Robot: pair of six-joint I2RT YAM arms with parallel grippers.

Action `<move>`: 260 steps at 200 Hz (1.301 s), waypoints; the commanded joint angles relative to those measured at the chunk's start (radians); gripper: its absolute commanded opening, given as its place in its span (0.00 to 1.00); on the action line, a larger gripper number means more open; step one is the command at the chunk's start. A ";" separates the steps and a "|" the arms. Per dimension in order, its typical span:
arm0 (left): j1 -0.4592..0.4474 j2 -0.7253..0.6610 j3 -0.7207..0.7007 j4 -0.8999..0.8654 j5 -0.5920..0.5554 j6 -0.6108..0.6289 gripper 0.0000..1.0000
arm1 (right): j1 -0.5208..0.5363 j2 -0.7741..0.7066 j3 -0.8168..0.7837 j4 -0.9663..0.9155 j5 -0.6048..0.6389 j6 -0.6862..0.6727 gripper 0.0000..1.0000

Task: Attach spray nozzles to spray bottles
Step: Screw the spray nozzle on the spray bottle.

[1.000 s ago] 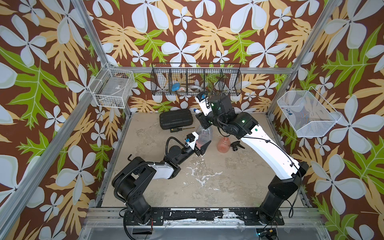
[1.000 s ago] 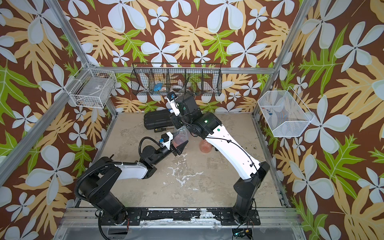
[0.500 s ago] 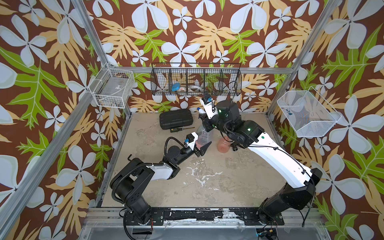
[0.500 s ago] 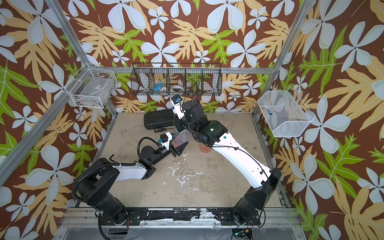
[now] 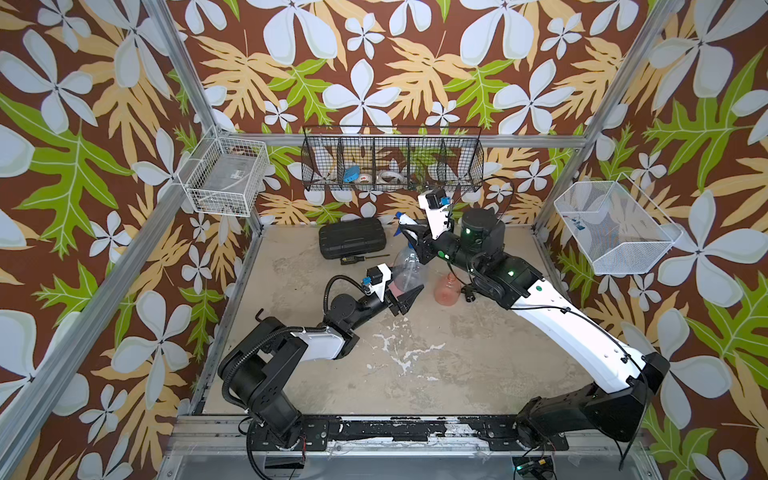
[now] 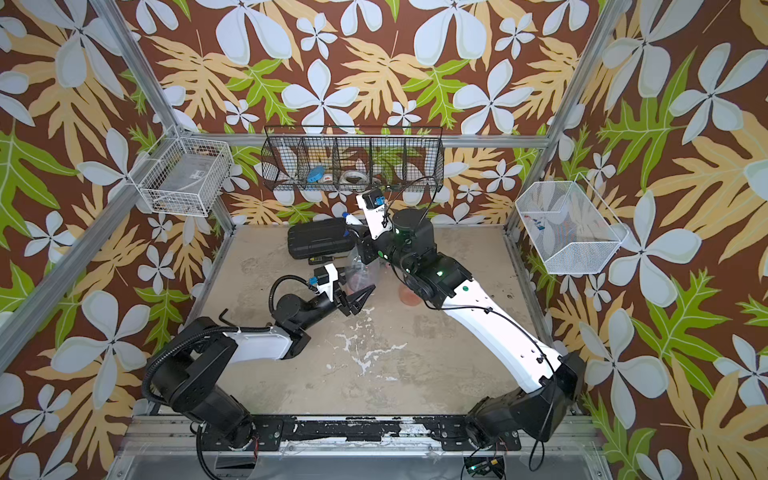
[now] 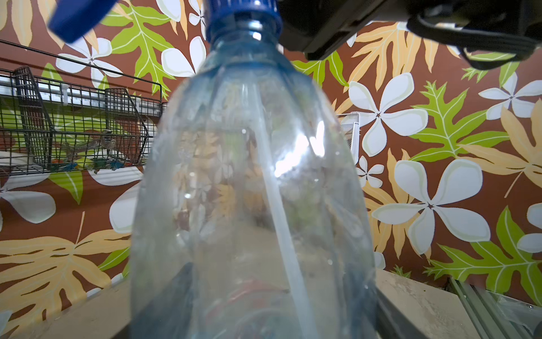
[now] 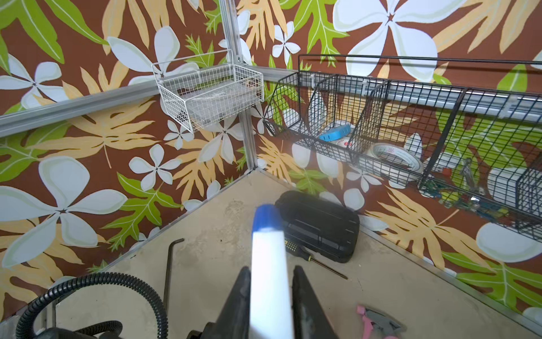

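Tabletop (image 5: 415, 374) side edges stand well apart from the clear bottle (image 5: 409, 269).

Floral wallpaper (image 5: 374, 62) in brown, green, tan and white is covering 3 walls. Aluminium rails (image 5: 174, 62) are framing the corners. The worn beige floor (image 5: 415, 365) is showing white scuffs. 1 black wire basket (image 5: 457, 166) and 2 white baskets (image 5: 226, 203) are hanging on the walls.

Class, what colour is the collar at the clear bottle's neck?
Blue collar, clearest in the left wrist view.

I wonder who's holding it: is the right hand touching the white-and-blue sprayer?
Touching. In the right wrist view the right hand clamps the white-and-blue sprayer, a finger against each side.
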 commanded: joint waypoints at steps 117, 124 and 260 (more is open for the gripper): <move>0.005 0.026 0.005 0.230 -0.002 -0.071 0.55 | 0.005 0.079 0.164 -0.109 -0.022 -0.024 0.00; 0.004 0.031 0.007 0.250 -0.004 -0.088 0.54 | 0.006 0.061 0.116 -0.071 -0.025 -0.005 0.00; 0.004 -0.003 0.077 0.169 -0.061 -0.035 0.51 | 0.031 0.004 -0.040 -0.070 0.061 0.018 0.00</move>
